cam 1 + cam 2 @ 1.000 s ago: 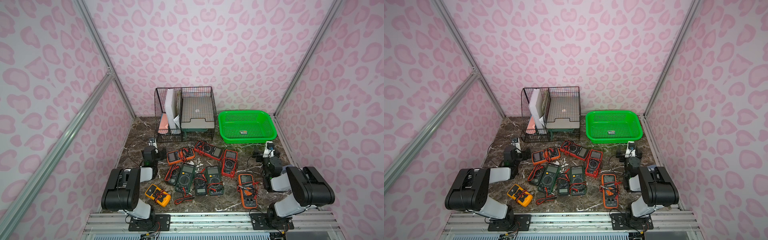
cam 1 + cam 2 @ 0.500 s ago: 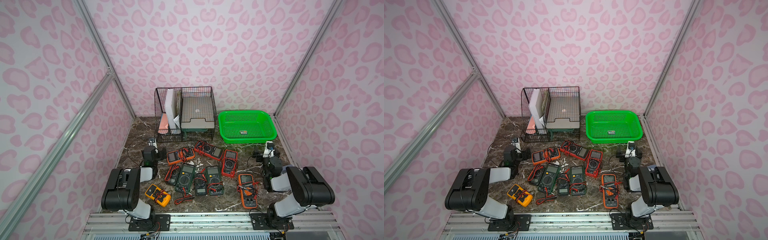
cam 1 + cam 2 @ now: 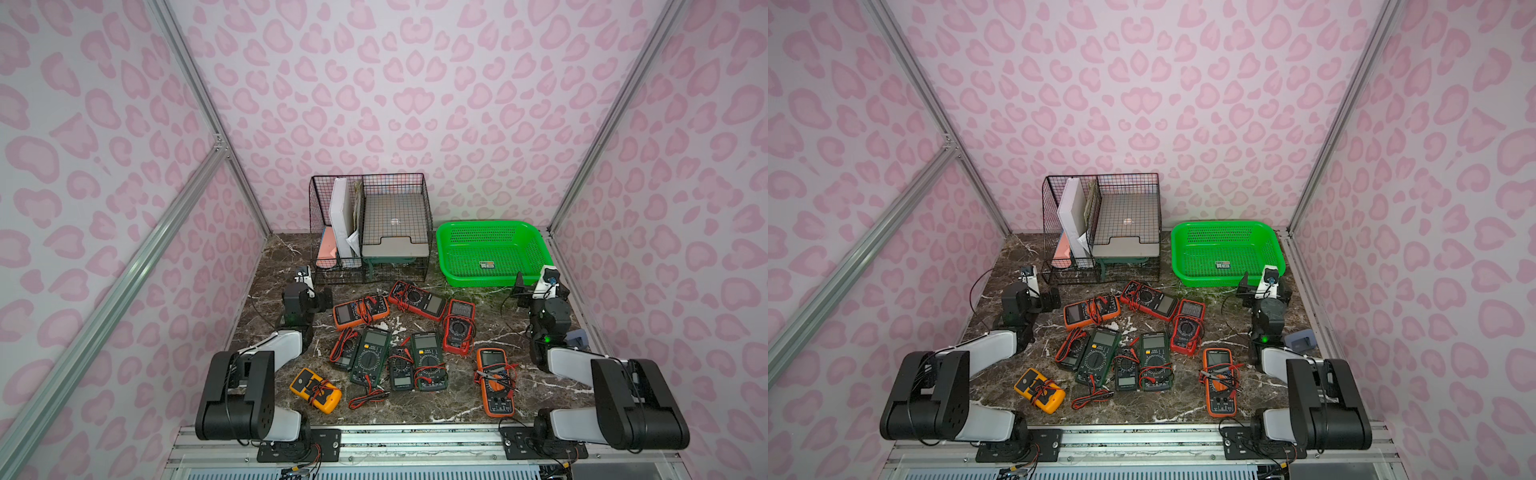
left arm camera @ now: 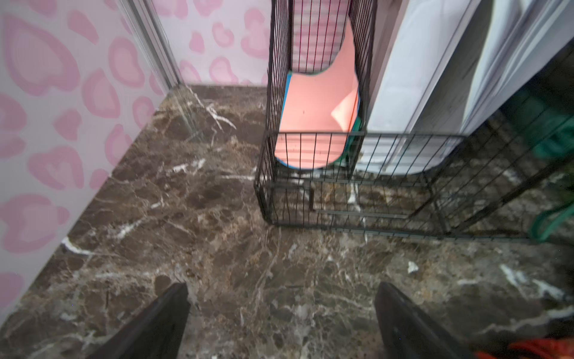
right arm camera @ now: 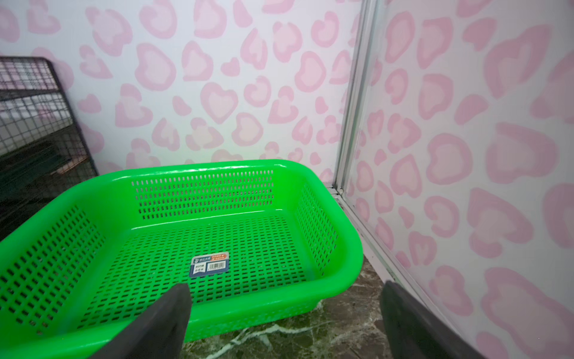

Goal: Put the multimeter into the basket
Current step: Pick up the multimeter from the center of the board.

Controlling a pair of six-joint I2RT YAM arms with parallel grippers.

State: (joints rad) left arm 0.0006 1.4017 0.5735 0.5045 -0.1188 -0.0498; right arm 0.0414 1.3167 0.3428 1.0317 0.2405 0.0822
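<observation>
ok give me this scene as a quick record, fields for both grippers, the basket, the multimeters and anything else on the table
left gripper: open, empty, over the bare marble table near the wire organiser
right gripper: open, empty, close to the basket's near rim
basket: green, back corner, only a label sticker inside
multimeters: about nine, lying loose mid-table with leads, none in the basket
wire organiser: black mesh, beside the basket, holds papers
task status: not yet begun
</observation>
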